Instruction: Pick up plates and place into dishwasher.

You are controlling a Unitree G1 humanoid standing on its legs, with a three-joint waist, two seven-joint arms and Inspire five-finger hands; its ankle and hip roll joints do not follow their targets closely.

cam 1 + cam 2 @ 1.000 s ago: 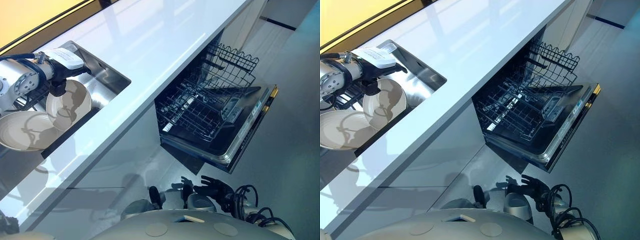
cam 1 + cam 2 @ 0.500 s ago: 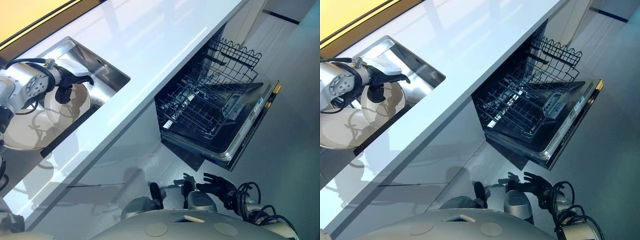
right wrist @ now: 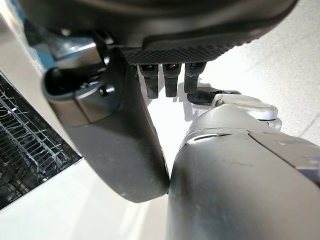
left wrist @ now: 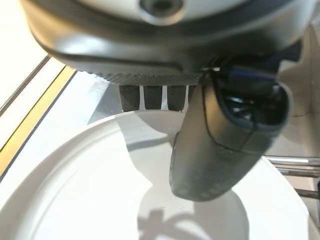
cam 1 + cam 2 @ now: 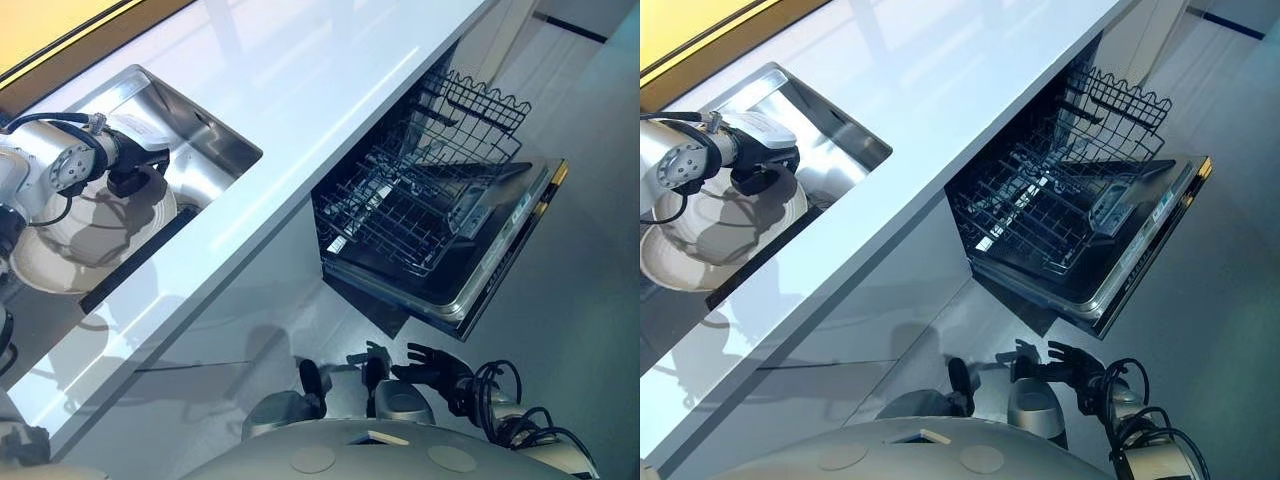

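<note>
Down in the sink (image 5: 215, 140), the left hand (image 5: 130, 175) sits on a white plate (image 5: 90, 235). In the left wrist view its thumb (image 4: 220, 145) lies over the plate's upper face while the fingers (image 4: 155, 97) go behind the far rim, so it looks like a pinch on the plate's edge, though the fingertips are hidden. Part of the plate is cut off by the arm and by the dark strip along the sink's near edge. Well away from that hand, to its right and lower, the dishwasher (image 5: 470, 270) stands open with its wire rack (image 5: 420, 200) pulled out. The right hand (image 5: 1075, 362) hangs low by the floor, fingers loosely spread, holding nothing.
</note>
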